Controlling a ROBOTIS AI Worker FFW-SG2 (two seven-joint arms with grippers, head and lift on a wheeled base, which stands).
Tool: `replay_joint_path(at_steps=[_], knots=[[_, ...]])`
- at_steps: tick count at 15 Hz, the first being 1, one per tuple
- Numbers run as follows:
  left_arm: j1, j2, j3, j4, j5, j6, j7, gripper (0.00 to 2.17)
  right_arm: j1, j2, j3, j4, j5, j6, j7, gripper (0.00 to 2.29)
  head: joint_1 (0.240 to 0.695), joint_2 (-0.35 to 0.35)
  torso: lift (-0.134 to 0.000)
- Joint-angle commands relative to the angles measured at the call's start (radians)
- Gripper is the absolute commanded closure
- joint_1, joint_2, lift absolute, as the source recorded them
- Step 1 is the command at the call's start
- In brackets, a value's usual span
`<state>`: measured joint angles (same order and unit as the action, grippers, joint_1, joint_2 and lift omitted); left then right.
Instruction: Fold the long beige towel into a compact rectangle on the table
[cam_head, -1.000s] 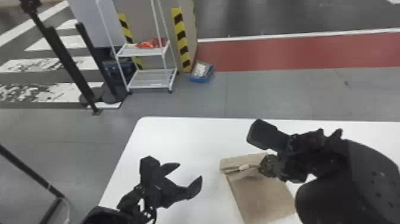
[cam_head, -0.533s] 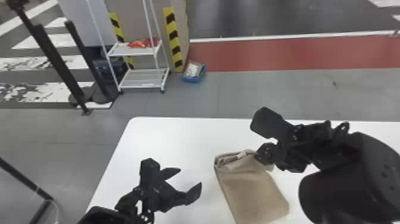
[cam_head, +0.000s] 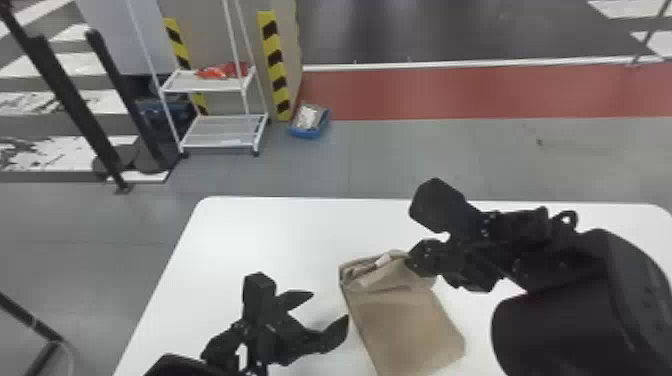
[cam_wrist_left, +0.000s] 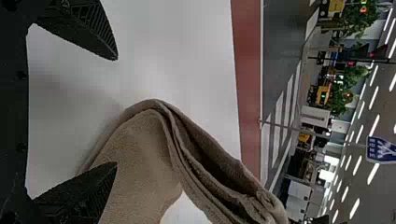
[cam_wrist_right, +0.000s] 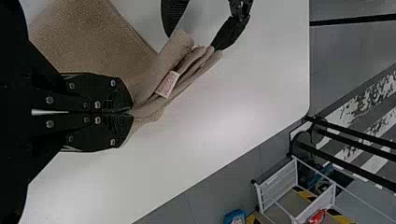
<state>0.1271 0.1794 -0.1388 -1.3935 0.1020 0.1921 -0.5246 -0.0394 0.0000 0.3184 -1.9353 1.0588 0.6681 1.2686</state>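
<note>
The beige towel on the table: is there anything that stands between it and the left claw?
Nothing visible does: white tabletop lies between the open left claw and the towel. The right claw pinches the towel's far edge, to one side of that gap.

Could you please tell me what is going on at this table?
A robot is partway through folding a beige cloth towel on a white table. Its black right gripper is shut on a corner at the towel's far end, where several layers and a small white tag show. The black left gripper is open near the towel's left side, holding nothing. The towel already looks folded over, but its far end is still loosely bunched.
</note>
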Motion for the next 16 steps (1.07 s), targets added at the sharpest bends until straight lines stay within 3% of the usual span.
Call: replay_joint_path(at_steps=[1, 9, 16], knots=[[-0.05, -0.026, -0.028, 0.079, -0.001, -0.024, 0.02, 0.07, 0.01, 0.001, -0.01, -0.013, -0.017, -0.006, 0.0, 1.47, 0.695, 0.089, 0.0], [-0.173, -0.055, -0.056, 0.26, -0.004, -0.131, 0.104, 0.08, -0.005, 0.001, -0.021, -0.017, -0.057, -0.015, 0.005, 1.47, 0.695, 0.064, 0.0], [-0.204, -0.06, -0.071, 0.301, -0.008, -0.159, 0.092, 0.08, -0.034, 0.001, -0.056, -0.014, -0.083, -0.043, 0.003, 1.47, 0.695, 0.055, 0.0]])
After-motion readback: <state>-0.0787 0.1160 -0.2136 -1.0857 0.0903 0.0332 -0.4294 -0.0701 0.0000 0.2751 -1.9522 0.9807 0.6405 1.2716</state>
